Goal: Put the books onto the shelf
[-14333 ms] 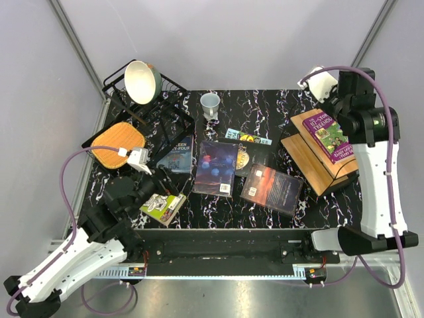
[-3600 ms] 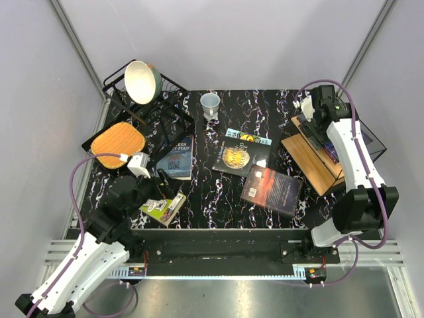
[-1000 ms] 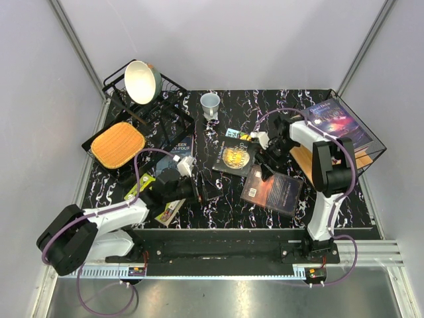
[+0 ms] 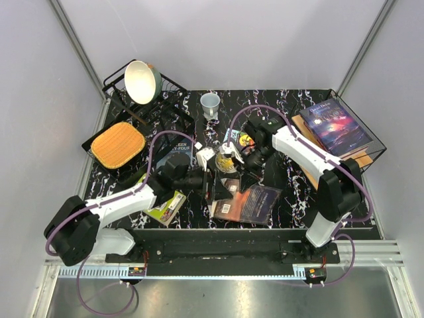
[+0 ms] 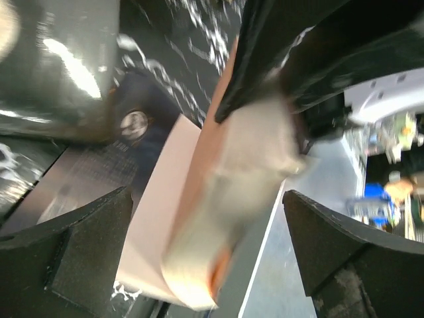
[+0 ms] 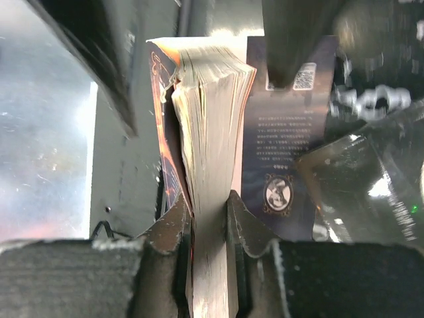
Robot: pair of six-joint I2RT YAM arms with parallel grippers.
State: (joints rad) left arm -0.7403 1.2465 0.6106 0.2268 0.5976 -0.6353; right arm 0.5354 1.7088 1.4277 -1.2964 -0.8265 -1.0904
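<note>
Right tool (image 6: 207, 211) closed on the page block of the dark brown book (image 6: 209, 112), which is held on edge between the wide-open fingers of the left tool (image 5: 212, 245). Under both tools the black gold-disc book (image 4: 250, 202) is laid on the desk (image 4: 278, 106). Six books are counted, one blue book (image 4: 334, 122) upon the shelf (image 4: 361, 159); one cup (image 4: 211, 103), one bowl (image 4: 142, 79).

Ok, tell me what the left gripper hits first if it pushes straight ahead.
Most likely the book pinched by the right gripper; it stands ahead of the left gripper's open fingers.
</note>
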